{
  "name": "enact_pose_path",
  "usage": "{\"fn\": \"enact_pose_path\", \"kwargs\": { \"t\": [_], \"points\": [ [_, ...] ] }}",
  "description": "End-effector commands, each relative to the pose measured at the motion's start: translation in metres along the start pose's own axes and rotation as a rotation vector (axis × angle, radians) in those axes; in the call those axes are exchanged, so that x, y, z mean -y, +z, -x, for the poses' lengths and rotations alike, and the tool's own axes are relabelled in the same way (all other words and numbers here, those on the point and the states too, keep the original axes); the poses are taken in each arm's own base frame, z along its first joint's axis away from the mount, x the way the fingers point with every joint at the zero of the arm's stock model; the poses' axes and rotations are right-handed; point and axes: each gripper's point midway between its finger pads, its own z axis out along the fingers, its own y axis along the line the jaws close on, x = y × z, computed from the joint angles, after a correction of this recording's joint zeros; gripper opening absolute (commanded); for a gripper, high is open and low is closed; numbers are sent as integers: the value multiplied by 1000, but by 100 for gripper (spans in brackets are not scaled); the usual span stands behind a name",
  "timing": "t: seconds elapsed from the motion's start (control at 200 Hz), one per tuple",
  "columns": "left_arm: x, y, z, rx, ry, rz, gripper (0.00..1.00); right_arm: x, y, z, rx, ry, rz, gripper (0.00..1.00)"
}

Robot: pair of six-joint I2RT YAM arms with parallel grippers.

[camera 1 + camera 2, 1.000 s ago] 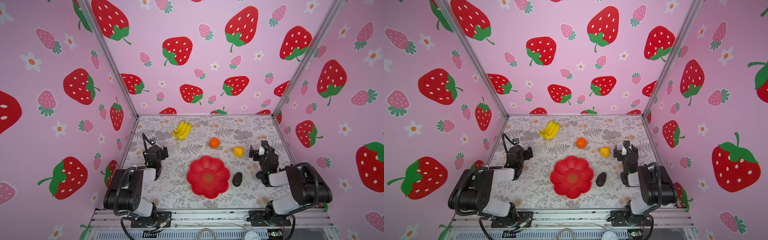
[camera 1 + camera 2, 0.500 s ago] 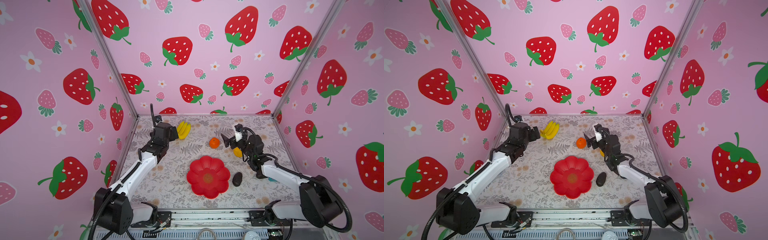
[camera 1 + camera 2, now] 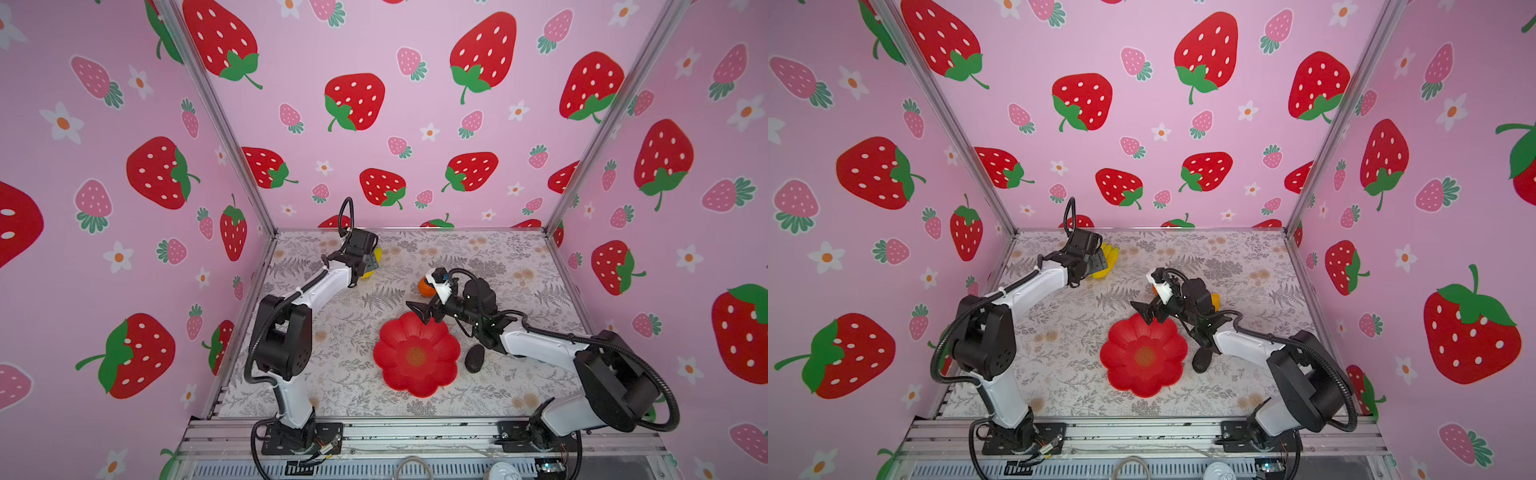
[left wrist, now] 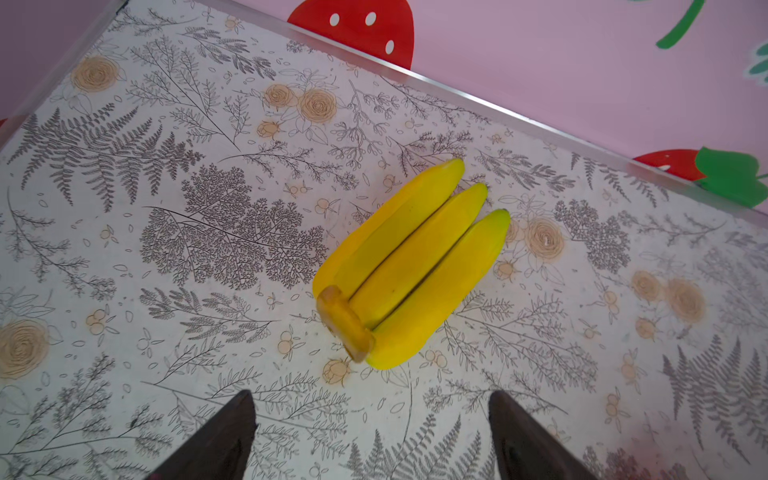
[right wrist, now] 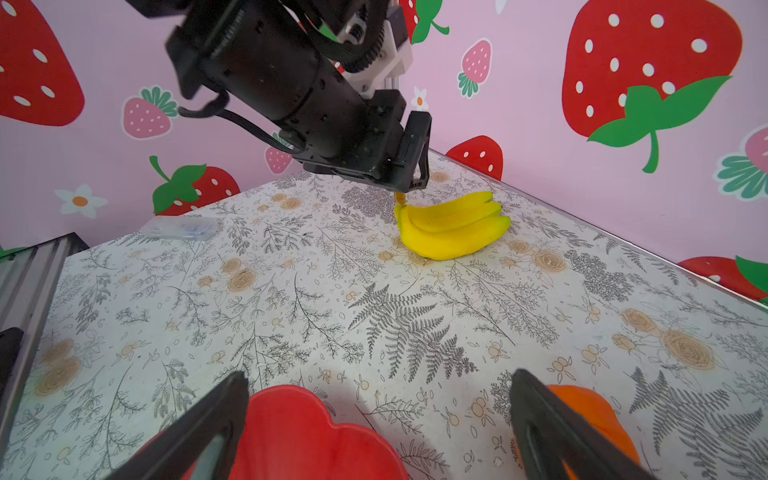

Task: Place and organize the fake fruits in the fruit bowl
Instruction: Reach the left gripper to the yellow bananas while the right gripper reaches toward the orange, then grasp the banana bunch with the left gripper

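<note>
Bearings are clock-face from the fruit bowl point(image 3: 432, 374) in a top view, twelve toward the back wall.

Your left arm is no longer folded at the near edge. It now reaches out to 11 o'clock, and the left gripper point(image 4: 370, 401) hangs over the banana bunch point(image 4: 411, 266), nearest the stem end. Its jaws stand apart and touch nothing. I judge this a pickup begun but not made.

The bowl sits empty and unmoved.

Your right gripper point(image 5: 380, 380) is now at the bowl's 12 o'clock rim, closer to the bowl than half a second ago. Its jaws are wide apart and empty, with one finger over the rim and the other beside the orange point(image 3: 424, 286).

The bumpy citrus point(image 3: 1215, 298) shows at 2 o'clock, mostly hidden behind that arm. One avocado point(image 3: 473, 359) lies at 3 o'clock, just beside the rim.

No fruit is placed yet, so you have the whole task ahead.
</note>
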Motion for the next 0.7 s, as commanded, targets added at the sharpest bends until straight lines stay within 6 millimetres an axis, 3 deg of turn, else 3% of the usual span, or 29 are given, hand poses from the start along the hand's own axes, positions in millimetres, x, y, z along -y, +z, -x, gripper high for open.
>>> {"fn": "enact_pose_path", "kwargs": {
  "t": [0.0, 0.31, 0.495, 0.615, 0.695],
  "points": [
    [-12, 11, 1, -25, -77, 87, 87, -6, -9, 4, 12, -2, 14, 99],
    [-30, 55, -4, -43, -189, 131, 80, -7, -5, -3, -8, 1, 30, 99],
    [-30, 81, -1, -58, -210, 100, 75, -8, 2, -6, -21, 13, 50, 99],
    [-32, 94, -4, -71, -224, 101, 67, -9, 2, -11, -32, 26, 53, 99],
    [-33, 99, -4, -74, -237, 95, 56, -9, 1, -14, -39, 34, 54, 99]
  ]
}}
